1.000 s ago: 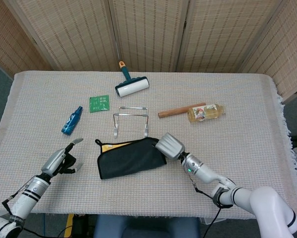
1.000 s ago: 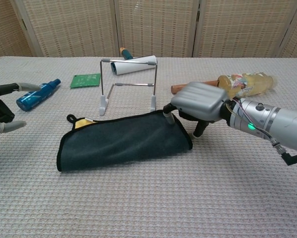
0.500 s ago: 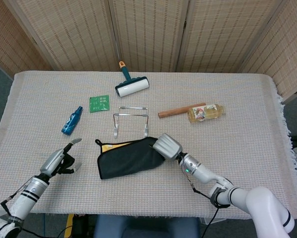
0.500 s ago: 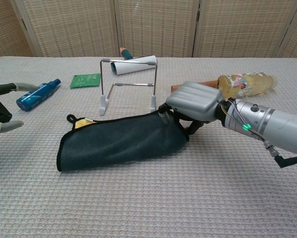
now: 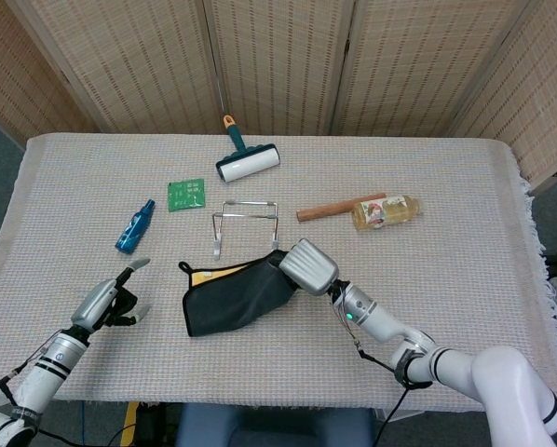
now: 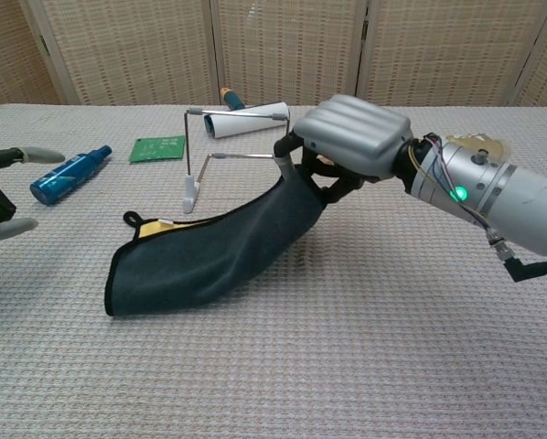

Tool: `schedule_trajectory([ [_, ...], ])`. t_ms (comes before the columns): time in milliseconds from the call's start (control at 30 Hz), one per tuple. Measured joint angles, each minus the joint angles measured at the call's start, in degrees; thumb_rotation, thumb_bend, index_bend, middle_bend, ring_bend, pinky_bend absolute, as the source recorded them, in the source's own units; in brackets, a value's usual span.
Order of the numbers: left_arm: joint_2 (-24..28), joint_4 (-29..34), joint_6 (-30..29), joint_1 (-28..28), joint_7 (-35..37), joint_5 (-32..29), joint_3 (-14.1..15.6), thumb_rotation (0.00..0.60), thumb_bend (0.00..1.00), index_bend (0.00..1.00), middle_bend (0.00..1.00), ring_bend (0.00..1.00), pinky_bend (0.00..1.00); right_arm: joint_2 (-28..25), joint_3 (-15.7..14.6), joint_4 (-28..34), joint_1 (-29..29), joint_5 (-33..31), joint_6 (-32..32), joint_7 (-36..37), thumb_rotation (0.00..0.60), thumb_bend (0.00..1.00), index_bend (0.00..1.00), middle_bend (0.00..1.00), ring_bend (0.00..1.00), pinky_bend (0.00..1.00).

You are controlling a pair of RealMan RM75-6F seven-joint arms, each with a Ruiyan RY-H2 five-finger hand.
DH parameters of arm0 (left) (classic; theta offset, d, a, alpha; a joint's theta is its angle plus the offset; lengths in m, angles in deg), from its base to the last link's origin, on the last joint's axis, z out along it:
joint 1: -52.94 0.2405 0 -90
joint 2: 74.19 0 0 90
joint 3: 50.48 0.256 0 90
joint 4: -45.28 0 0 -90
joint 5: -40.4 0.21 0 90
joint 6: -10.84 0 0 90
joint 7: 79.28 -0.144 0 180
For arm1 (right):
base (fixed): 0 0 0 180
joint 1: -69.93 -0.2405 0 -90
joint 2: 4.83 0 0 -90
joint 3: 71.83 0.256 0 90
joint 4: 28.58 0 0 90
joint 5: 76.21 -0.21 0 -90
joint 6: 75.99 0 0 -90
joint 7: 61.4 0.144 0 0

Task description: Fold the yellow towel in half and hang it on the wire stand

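Note:
The folded towel (image 5: 232, 293) (image 6: 214, 256) shows its dark side with a yellow strip at its left end. My right hand (image 5: 304, 265) (image 6: 351, 142) grips its right end and holds that end off the table, while the left end lies on the cloth. The wire stand (image 5: 246, 223) (image 6: 235, 157) stands just behind the towel, close to the raised end. My left hand (image 5: 111, 298) (image 6: 1, 197) hovers open at the table's left front, apart from the towel.
A blue bottle (image 5: 134, 226) and a green card (image 5: 186, 194) lie left of the stand. A lint roller (image 5: 245, 157) lies behind it. A wooden stick (image 5: 339, 207) and a juice bottle (image 5: 384, 211) lie at the right.
My right hand has closed on the towel's right end and lifted it up and back toward the stand. The left hand has barely moved.

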Motion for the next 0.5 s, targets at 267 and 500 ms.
schedule_trajectory([
  [267,0.6,1.3,-0.8,0.3,-1.4,0.6,0.1,0.600,0.41,0.08,0.98,0.91,0.86,-6.9,5.8,15.1,-0.8,-1.7,-2.3,-9.0,0.600,0.51,0.69,0.94,1.00,1.00],
  [500,1.7,2.1,-0.9,0.6,-1.4,1.0,0.7,0.600,0.41,0.08,0.98,0.91,0.86,-12.5,12.0,27.9,-1.1,-7.4,-2.3,-19.8,0.600,0.51,0.71,0.94,1.00,1.00],
])
